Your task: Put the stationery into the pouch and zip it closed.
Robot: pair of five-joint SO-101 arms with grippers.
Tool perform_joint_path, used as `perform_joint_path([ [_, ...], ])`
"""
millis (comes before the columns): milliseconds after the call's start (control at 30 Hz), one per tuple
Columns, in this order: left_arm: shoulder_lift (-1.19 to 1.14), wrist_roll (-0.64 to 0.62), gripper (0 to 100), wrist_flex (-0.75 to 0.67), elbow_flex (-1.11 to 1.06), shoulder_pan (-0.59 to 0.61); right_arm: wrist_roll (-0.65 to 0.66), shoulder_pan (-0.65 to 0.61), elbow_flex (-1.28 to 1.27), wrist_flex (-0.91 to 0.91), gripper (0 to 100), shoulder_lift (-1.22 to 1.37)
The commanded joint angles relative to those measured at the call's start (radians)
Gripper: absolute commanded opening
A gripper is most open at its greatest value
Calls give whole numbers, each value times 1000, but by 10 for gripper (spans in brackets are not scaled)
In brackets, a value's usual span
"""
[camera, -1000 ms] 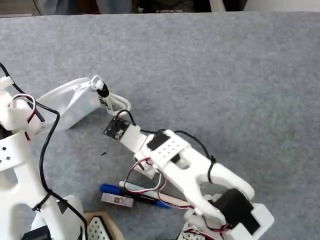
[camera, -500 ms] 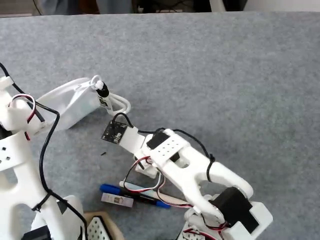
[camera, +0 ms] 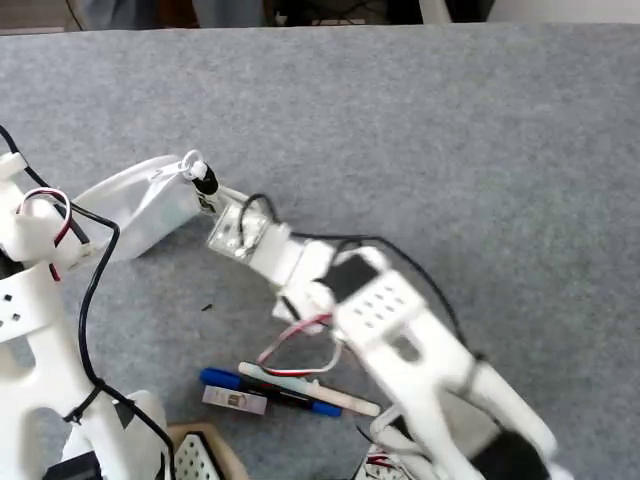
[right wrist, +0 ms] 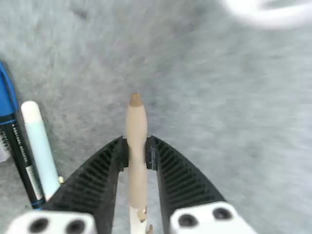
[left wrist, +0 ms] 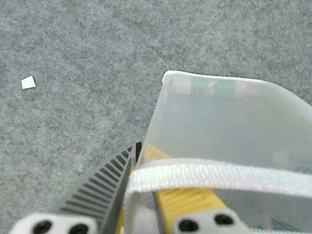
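Observation:
The white translucent pouch lies at the left of the grey table, with a black-capped marker sticking out of its end. In the left wrist view my left gripper is shut on the pouch at its edge, beside the white webbing strap. My right gripper is shut on a beige pencil, held above the mat. The right arm stretches from the front towards the pouch, with its camera board just beside the marker. A blue pen and several other pens lie near the front edge.
In the right wrist view a blue pen and a pale mint pen lie beside the gripper. A brown-edged box sits at the front left. A small white scrap lies on the mat. The back and right of the table are bare.
The right arm has risen and swung towards the pouch, so its camera board now sits closer to the marker. The left arm and the pouch have stayed put.

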State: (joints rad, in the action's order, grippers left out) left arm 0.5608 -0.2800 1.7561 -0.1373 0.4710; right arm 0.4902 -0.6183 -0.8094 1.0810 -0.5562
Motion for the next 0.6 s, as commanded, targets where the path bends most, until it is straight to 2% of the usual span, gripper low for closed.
perform_joint_path([
  [0,-6,-3,28,3,12,-12,0,55,93,89,12,-259],
  [133,-6,-3,28,3,12,-28,-2,83,200,132,12,-469],
  [267,-5,-3,28,5,12,-110,-2,81,323,115,12,-522],
  [433,-5,20,28,5,12,-237,-3,80,432,-60,12,-518],
  [567,-5,21,28,5,12,-265,-149,54,472,-229,12,-472],
])
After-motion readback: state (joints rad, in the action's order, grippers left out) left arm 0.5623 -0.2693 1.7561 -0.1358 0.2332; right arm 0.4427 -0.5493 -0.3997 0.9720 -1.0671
